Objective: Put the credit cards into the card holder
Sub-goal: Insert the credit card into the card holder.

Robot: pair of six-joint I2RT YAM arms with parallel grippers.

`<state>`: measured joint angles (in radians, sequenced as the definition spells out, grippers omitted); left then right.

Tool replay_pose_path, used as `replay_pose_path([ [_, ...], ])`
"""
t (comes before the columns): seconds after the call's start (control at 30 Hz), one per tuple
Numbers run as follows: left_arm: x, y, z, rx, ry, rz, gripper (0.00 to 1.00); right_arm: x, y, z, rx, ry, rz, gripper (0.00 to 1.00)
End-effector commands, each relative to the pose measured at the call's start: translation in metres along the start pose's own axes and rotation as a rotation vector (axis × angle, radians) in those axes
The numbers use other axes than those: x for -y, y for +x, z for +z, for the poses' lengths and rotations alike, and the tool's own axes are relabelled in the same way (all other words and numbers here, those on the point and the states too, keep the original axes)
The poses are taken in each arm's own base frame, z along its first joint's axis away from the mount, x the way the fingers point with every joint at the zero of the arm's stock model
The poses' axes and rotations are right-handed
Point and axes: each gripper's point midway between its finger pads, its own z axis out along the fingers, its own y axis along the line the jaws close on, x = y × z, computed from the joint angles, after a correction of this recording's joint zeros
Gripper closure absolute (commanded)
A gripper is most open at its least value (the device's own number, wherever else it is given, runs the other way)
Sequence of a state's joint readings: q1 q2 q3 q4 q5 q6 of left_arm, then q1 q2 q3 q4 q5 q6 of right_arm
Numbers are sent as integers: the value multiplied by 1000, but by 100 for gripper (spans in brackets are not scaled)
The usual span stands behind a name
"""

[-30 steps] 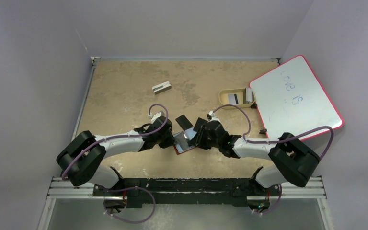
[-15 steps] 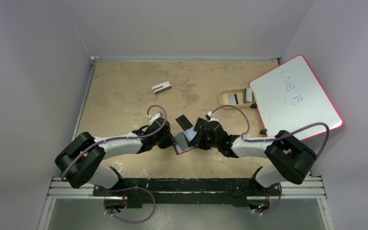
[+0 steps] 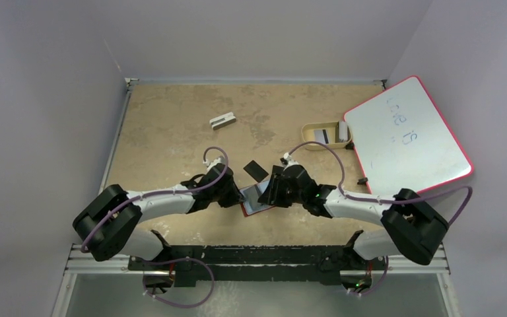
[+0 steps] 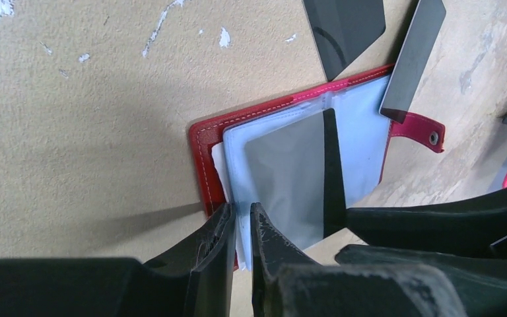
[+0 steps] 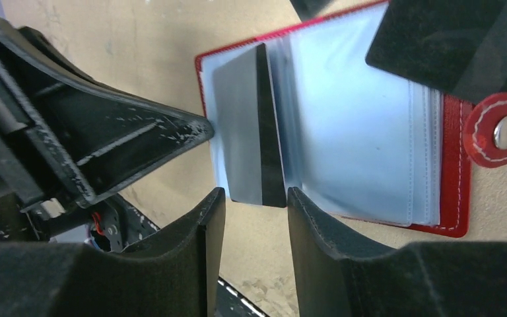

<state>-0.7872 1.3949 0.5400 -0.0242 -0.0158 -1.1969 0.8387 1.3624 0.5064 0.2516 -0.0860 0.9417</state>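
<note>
Centrally, low in the top view, the card holder (image 3: pixel 256 201) lies open on the table (image 3: pixel 171 132) — the left gripper (image 4: pixel 239 228) pinches a clear sleeve at its edge. The right gripper (image 5: pixel 254 205), fingers parted, brackets a grey card (image 5: pixel 247 125) with a black stripe — another black card (image 3: pixel 255 169) lies just above.

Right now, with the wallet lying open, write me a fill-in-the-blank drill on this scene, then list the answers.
1. The open card holder has a cover coloured ____.
2. The left gripper has its fingers pinching a clear ____ of the holder.
3. The grey card near the right gripper carries a dark ____ along one edge.
4. In the top view, the tan tray sits beside the ____.

Answers: red; sleeve; stripe; whiteboard
</note>
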Motion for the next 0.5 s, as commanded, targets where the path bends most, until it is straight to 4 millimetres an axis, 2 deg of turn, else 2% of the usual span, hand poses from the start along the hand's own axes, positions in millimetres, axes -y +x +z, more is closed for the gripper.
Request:
replay_pose_path([
  [0.0, 9, 1, -7, -4, 43, -21, 87, -16, -23, -8, 68, -13, -72, 57],
  [0.17, 9, 3, -8, -10, 52, -33, 87, -20, -26, 3, 50, -12, -98, 51],
  [0.3, 6, 5, -8, -17, 47, -36, 87, -22, -23, 2, 26, -16, -101, 54],
  [0.47, 8, 6, -8, -21, 57, -41, 87, -6, -26, -5, 49, 64, -115, 53],
])
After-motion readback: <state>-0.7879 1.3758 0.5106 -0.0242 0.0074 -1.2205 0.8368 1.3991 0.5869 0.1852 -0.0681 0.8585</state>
